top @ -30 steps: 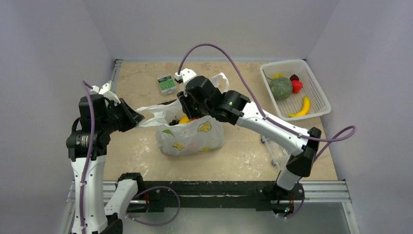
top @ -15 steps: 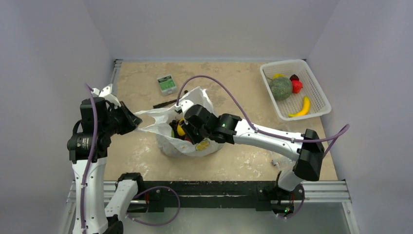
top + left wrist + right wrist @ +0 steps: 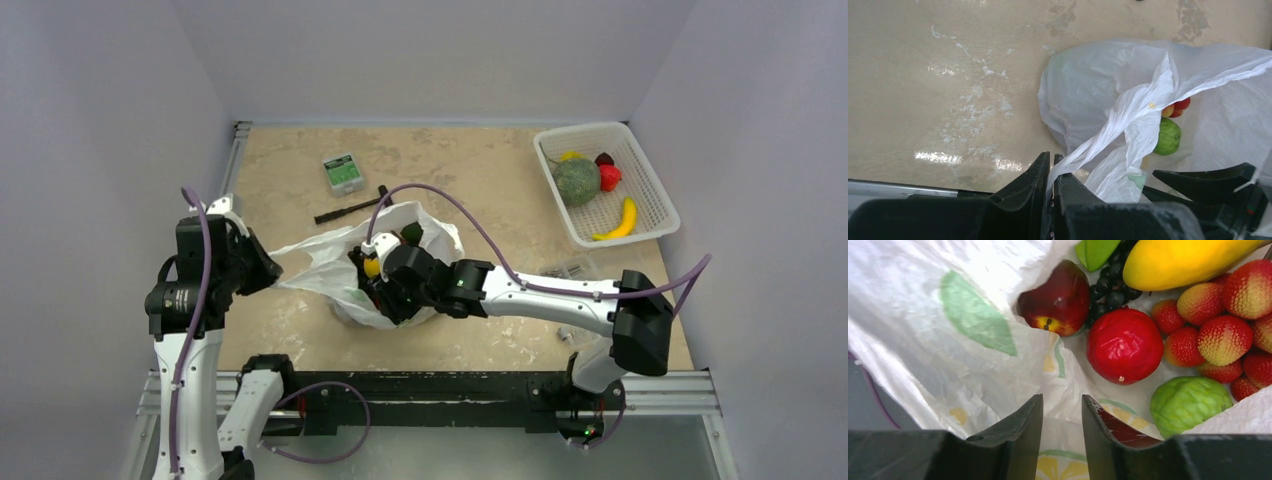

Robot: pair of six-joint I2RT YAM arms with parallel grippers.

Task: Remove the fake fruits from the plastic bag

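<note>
White plastic bag (image 3: 318,265) sits on the tabletop (image 3: 480,160), left of centre in the top view, mouth open upward.

Left jaws clenched on a twisted strip of bag film, bottom centre of the left wrist view. Can't tell if that strip is a loop handle or just rim. The film runs taut from there to the bag body.

Right jaws are down in the bag mouth. The top view hides them behind the wrist and the film. In the right wrist view they're parted by a narrow gap with nothing gripped, only printed film showing below them.

Visible inside, right wrist view:
- red round fruit (image 3: 1124,346), centre, just beyond the jaws
- dark red apple (image 3: 1055,299), upper centre, partly tucked behind a fold
- black grapes (image 3: 1110,287) between the apple and a yellow fruit (image 3: 1183,262) that is cut off at the top edge
- bumpy red-yellow fruits (image 3: 1225,340), right, some cut off by the frame
- green bumpy fruit (image 3: 1188,402), lower right, partly under film

The left wrist view shows only that green fruit and a sliver of red through the opening.

Basket (image 3: 655,215), upper right of the top view, well apart from the bag, holds a banana (image 3: 625,218) and a green round fruit (image 3: 577,182). Its other contents are too small to name. A small box (image 3: 342,172) and a black tool (image 3: 350,208) lie beyond the bag.
</note>
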